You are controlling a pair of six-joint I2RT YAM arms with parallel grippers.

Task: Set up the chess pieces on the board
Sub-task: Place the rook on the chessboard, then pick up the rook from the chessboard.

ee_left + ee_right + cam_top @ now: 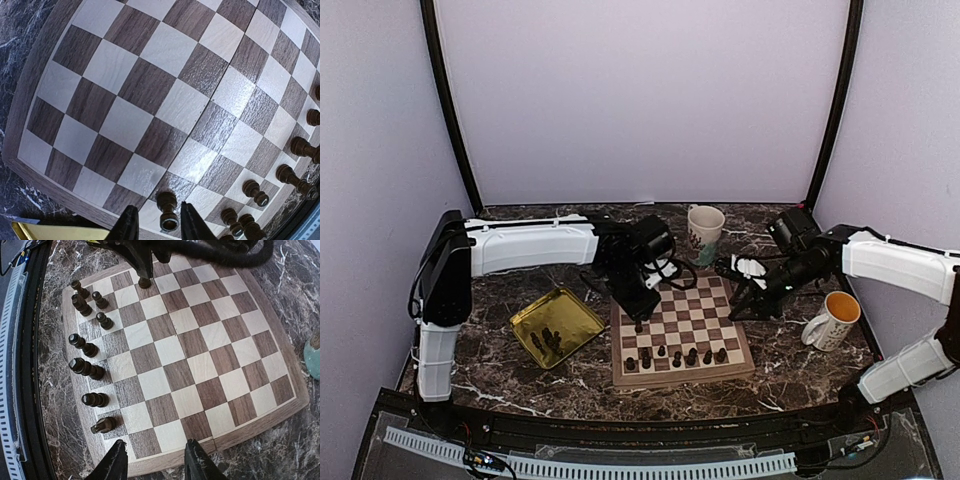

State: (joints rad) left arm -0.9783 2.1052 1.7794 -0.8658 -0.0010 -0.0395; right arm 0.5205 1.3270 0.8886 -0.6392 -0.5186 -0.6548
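The chess pieces (87,369) line the board's (150,100) near edge. One pawn (167,212) stands ungripped between the left tool's (157,205) slightly parted jaws. The right tool (156,442) hovers open, empty.

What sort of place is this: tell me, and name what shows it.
Probably a robot lab's test booth: plain white walls and black frame posts enclose a marbled tabletop, a left arm and right arm reach over it, and a chessboard is laid out.
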